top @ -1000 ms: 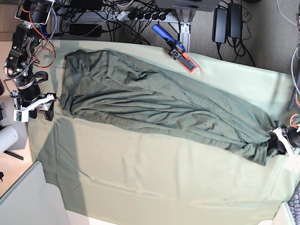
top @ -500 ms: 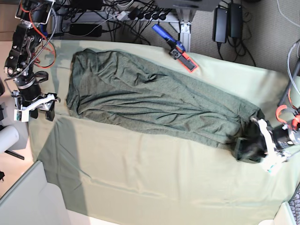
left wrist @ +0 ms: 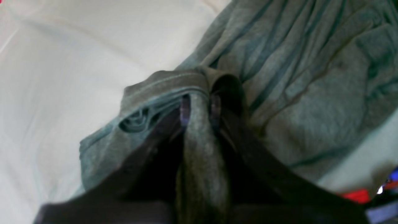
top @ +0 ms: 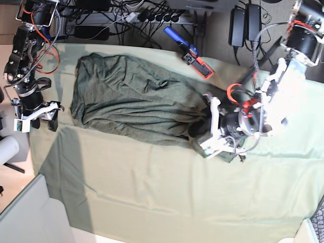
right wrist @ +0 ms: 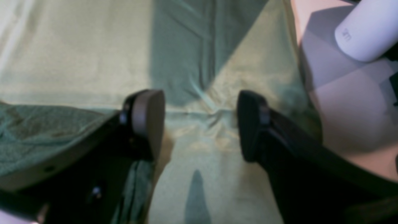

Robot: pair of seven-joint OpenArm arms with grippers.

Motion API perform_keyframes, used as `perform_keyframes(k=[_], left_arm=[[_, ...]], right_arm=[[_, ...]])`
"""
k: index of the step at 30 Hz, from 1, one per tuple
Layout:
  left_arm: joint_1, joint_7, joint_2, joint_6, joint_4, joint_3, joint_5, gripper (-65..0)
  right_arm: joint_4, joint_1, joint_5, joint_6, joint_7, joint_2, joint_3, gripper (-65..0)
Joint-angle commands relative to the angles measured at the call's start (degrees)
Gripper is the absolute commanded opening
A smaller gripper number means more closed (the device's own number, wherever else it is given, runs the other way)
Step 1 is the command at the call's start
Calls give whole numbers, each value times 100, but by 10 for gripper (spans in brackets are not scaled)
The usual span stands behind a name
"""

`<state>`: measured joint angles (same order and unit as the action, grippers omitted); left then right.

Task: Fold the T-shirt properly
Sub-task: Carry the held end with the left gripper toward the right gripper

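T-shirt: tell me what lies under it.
Under the T-shirt lies the pale green table cloth, showing all round it. The left gripper pinches one end. Anything else beneath is hidden by the fabric.

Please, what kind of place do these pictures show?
Probably a robotics lab or workshop bench. A table under a pale mint-green cloth carries a dark olive-green knit T-shirt; black cables and power bricks crowd the floor behind, and a blue-and-orange clamp tool lies at the edge.

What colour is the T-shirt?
The T-shirt is dark heathered olive green, shown best in the base view.
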<state>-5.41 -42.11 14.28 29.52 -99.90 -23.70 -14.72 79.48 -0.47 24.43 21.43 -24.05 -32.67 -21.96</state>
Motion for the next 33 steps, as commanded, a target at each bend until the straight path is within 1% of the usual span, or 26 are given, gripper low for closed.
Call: perform_keyframes(k=[1, 6, 8, 9, 11, 13, 15, 16, 19, 20, 21, 22, 24, 26, 28, 31, 33], left_arm=[[-74, 94, -50, -61, -20, -15, -26, -650], [-31, 72, -356, -57, 262, -39, -2, -650], [-24, 70, -439, -57, 321, -42, -28, -650], [-13, 63, -474, -57, 323, -57, -85, -618], [4, 22, -507, -57, 323, -125, -94, -524], [2, -13, -505, -57, 323, -256, -92, -442], [2, -17, -507, -57, 323, -420, -146, -382], [2, -24, -507, -57, 323, -511, -245, -369], [-2, -59, -509, -59, 321, -750, -557, -369], [-17, -59, -525, -57, 315, -807, -560, -369], [-33, -61, -546, -59, 302, -826, -498, -369], [-46, -59, -570, -59, 251, -815, -404, -369], [-83, -57, -568, -61, 70, -767, -343, -369], [-131, -50, -555, -59, -144, -695, -402, -369], [-144, -33, -527, -61, -310, -634, -570, -369], [-140, 11, -494, -59, -463, -627, -828, -369], [-146, 61, -494, -57, -533, -627, -831, -369]], right_arm=[[76, 74, 46, -17, 149, -144, -52, -281], [76, 74, 52, -20, 122, -144, -52, -281], [76, 74, 160, -20, 105, -144, -52, -281], [76, 74, 238, -20, 96, -142, -52, -281], [76, 74, 409, -20, 22, -142, -55, -281], [76, 74, 472, -20, -44, -140, -55, -281], [76, 74, 474, -20, -90, -125, -57, -281], [76, 76, 474, -22, -116, -107, -59, -280], [76, 76, 531, -52, -195, -46, -74, -279], [76, 76, 619, -149, -273, -44, -116, -279], [76, 79, 695, -315, -337, -28, -210, -279], [76, 81, 743, -391, -369, 15, -396, -279], [76, 103, 997, -382, -597, 140, -955, -279], [76, 107, 1386, -291, -968, 221, -1497, -279], [76, 50, 1690, -74, -1333, 238, -1814, -279], [74, -260, 1969, 144, -1397, 223, -1788, -279], [74, -498, 2162, 295, -1423, 240, -1609, -279]])
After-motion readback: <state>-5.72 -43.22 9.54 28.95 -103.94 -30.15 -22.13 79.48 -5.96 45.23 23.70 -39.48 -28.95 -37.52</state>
